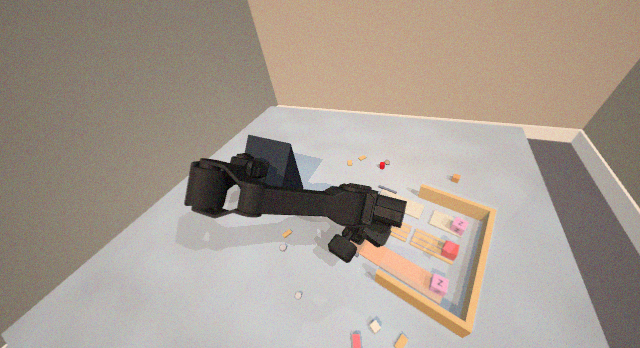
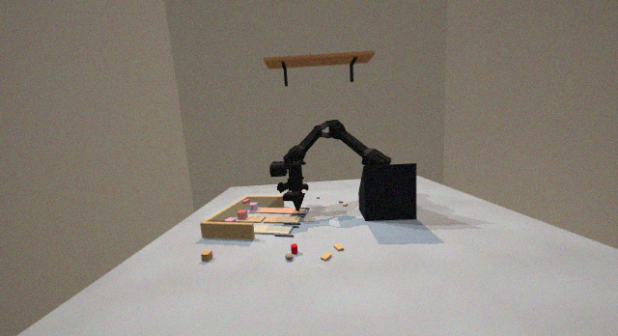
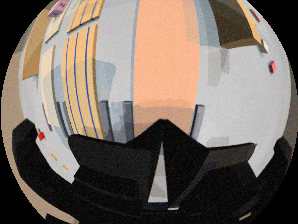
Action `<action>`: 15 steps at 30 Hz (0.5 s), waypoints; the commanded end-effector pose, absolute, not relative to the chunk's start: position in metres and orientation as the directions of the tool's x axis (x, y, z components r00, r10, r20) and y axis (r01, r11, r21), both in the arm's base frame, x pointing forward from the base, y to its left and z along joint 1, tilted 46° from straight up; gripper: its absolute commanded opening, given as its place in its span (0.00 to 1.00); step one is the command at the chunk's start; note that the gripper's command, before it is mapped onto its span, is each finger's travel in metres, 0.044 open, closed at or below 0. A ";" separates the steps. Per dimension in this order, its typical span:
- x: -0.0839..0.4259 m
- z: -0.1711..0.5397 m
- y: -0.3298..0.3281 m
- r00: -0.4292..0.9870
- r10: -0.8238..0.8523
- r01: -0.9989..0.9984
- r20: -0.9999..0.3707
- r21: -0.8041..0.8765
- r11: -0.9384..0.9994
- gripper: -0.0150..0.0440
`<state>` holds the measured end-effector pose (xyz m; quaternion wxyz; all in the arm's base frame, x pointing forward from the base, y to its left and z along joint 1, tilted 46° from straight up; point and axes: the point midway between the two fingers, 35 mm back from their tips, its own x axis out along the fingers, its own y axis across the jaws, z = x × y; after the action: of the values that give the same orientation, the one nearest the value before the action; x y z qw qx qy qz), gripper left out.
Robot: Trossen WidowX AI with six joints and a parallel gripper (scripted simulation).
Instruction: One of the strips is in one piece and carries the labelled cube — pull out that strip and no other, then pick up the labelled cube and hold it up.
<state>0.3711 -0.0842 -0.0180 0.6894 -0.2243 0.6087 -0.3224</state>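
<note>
A salmon strip [image 1: 395, 262] [image 2: 277, 210] [image 3: 167, 60] lies in one visible piece. A pink cube [image 1: 439, 284] [image 2: 253, 207] marked Z sits on its far end. My gripper [image 2: 297, 210] [image 3: 162, 123] is shut and empty, its tips over or at the strip's near end; contact cannot be told. A striped strip [image 1: 424, 240] [image 3: 80, 80] in two pieces carries a red cube [image 1: 450, 250] [image 2: 242, 214]. A cream strip [image 1: 414, 208] [image 2: 272, 229] [image 3: 50, 85] in two pieces carries another pink cube [image 1: 459, 225] [image 3: 59, 8] marked Z.
A three-sided wooden frame [image 1: 481, 268] [image 2: 227, 231] surrounds the far parts of the strips. Thin dark uprights [image 3: 128, 120] [image 3: 198, 120] flank the salmon strip's near end. A red cylinder [image 1: 382, 165] [image 2: 294, 249], an orange cube [image 1: 455, 178] [image 2: 207, 256] and several small bits lie outside the frame.
</note>
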 end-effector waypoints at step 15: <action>0.346 -0.023 -0.084 0.050 -0.720 0.171 -0.693 -0.704 0.690 0.25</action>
<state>0.3546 -0.0829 -0.0203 0.6922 -0.2244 0.6059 -0.3216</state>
